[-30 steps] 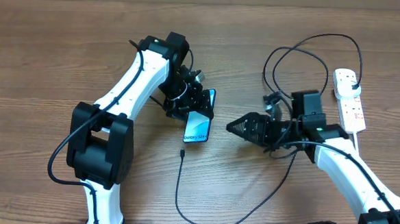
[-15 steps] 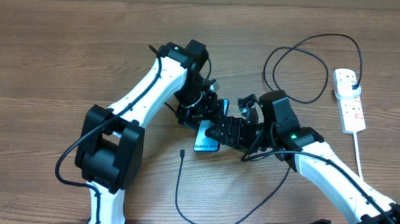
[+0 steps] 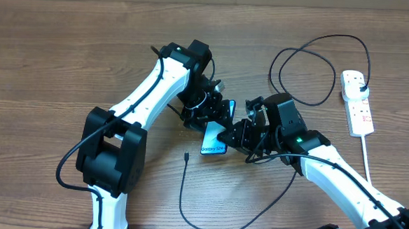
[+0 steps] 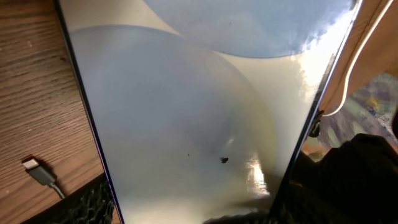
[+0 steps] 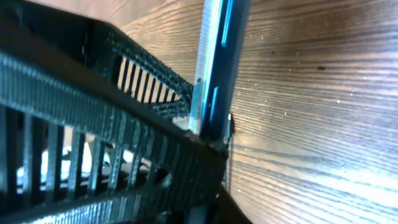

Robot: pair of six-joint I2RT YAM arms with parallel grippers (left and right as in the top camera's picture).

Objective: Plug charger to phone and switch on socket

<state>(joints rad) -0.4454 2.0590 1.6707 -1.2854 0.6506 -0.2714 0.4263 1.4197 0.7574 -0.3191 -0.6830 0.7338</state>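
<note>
The step in hand looks like steadying the phone. The slim rectangular smartphone with the lit light-blue screen (image 3: 214, 142) is tilted over the brown wooden table (image 3: 53, 64), its upper end clamped in the left gripper (image 3: 210, 120). The right gripper (image 3: 226, 137) seems to pinch its side edge, though its wrist view shows only one finger clearly. The long thin black charger cable (image 3: 181, 194) lies free, its small connector tip (image 3: 187, 156) near the phone. Next, one gripper probably has to release and fetch that tip. The narrow white power strip (image 3: 356, 101) lies well apart.
</note>
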